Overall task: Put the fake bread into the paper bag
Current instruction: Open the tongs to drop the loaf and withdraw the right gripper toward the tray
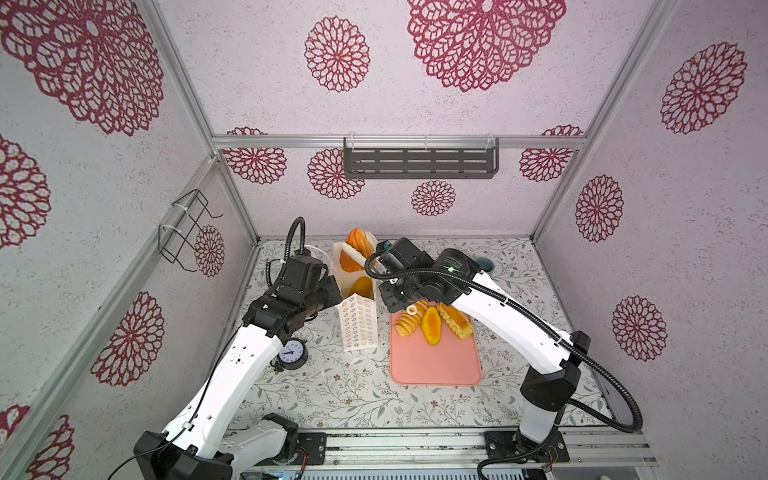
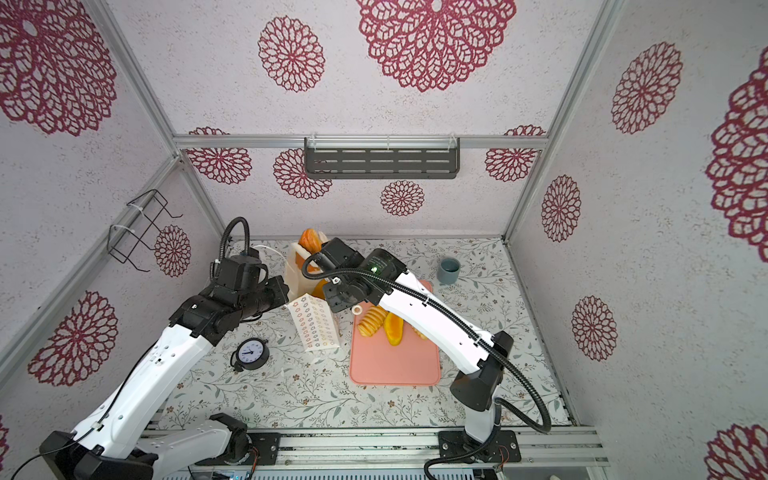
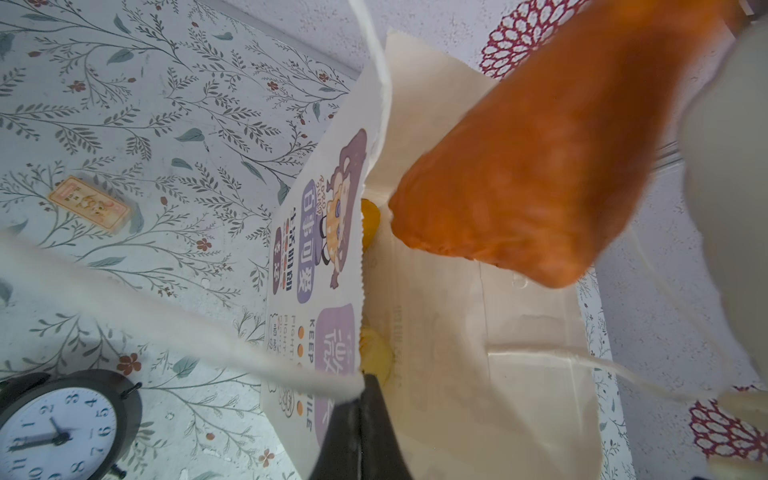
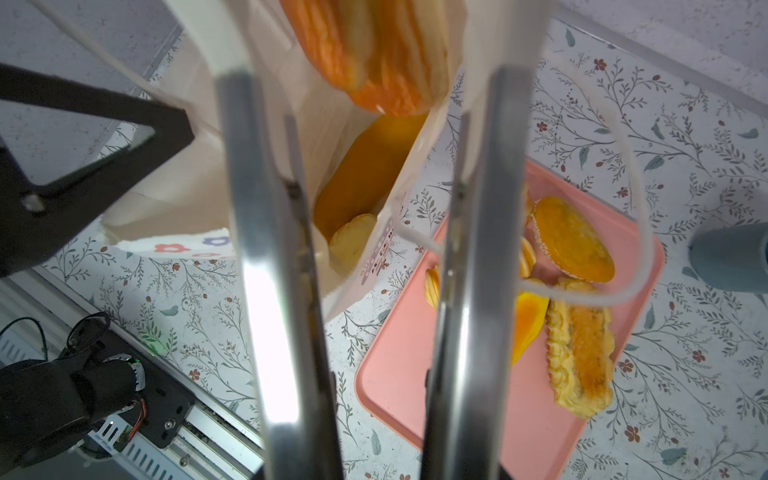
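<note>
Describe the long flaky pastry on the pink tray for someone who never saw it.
Find the flat pink plastic tray right of the tall white paper bag. Among the toy breads at its far end, the long flaky pastry lies to the right. Only it is rectangular with ruffled edges.

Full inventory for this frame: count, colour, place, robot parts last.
paper bag: one, white, upright, back middle
ridged loaf: one, orange, at the bag's mouth
bread in bag: at least two, golden
bread on tray: at least four, golden
tray: one, pink, right of bag
clock: one, black, left of bag
cup: one, grey-blue, back right
shelf: one, dark grey, back wall
wire rack: one, black, left wall
left gripper: shut on bag's rim
right gripper: jaws apart around ridged loaf
</note>
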Controlling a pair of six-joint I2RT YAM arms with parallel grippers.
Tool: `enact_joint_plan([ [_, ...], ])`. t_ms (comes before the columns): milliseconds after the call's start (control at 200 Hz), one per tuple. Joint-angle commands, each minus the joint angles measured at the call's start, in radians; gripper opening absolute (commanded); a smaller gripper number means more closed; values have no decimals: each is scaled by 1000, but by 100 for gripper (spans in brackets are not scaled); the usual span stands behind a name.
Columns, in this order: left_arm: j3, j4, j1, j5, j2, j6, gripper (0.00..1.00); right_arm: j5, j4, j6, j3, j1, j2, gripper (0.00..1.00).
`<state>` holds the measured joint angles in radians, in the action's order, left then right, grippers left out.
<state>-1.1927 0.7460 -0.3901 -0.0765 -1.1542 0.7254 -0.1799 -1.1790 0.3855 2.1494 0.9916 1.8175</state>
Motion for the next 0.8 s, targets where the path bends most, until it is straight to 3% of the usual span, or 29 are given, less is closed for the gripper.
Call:
enact_joint_plan([
  [0, -22, 2, 1, -17, 1, -15, 3, -22, 30, -8, 16, 3, -68, 40],
  [305, -49, 15, 9, -21, -14, -34, 4, -73, 15, 11, -13, -19, -159, 38],
  [525, -61, 18, 20, -22, -24, -47, 13, -16, 47, 74, -264, -110, -379, 37],
  [595, -61, 18, 22, -19, -19, -50, 23, 39, 68, 103, -410, -159, -466, 37],
  [796, -56, 5, 24, -2, -7, -46, 68, 135, 115, 189, -805, -235, -672, 36],
])
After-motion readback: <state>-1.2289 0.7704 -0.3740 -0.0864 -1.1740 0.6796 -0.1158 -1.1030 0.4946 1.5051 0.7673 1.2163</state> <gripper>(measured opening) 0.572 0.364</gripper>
